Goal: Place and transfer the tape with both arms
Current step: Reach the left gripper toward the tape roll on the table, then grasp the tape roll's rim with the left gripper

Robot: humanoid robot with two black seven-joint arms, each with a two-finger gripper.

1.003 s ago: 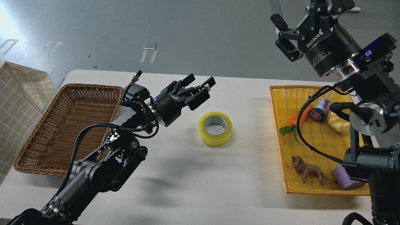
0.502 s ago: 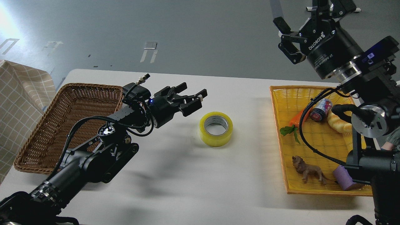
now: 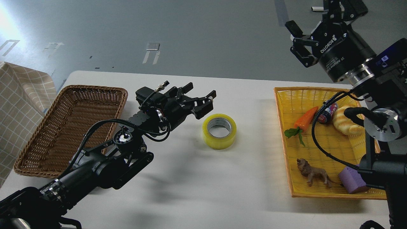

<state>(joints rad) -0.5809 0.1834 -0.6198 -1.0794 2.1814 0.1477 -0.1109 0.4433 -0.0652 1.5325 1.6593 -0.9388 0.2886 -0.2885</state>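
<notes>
The tape (image 3: 219,131), a yellow roll with a grey-white core, lies flat on the white table (image 3: 197,187) near its middle. My left gripper (image 3: 199,95) is open and empty, just left of the tape and slightly above it, fingers pointing right toward it. My right gripper (image 3: 321,17) is open and empty, raised high at the upper right, above the yellow basket and well away from the tape.
A brown wicker basket (image 3: 38,140) stands at the left. A yellow basket (image 3: 283,127) at the right holds a carrot (image 3: 304,118), a can (image 3: 327,113), a bread roll (image 3: 345,122), a toy lion (image 3: 313,174) and a purple block (image 3: 351,179). A checked cloth (image 3: 19,95) is at far left.
My left gripper has dropped lower and then edged closer to the tape's left side. My right gripper has shifted slightly to the right and dipped a little.
</notes>
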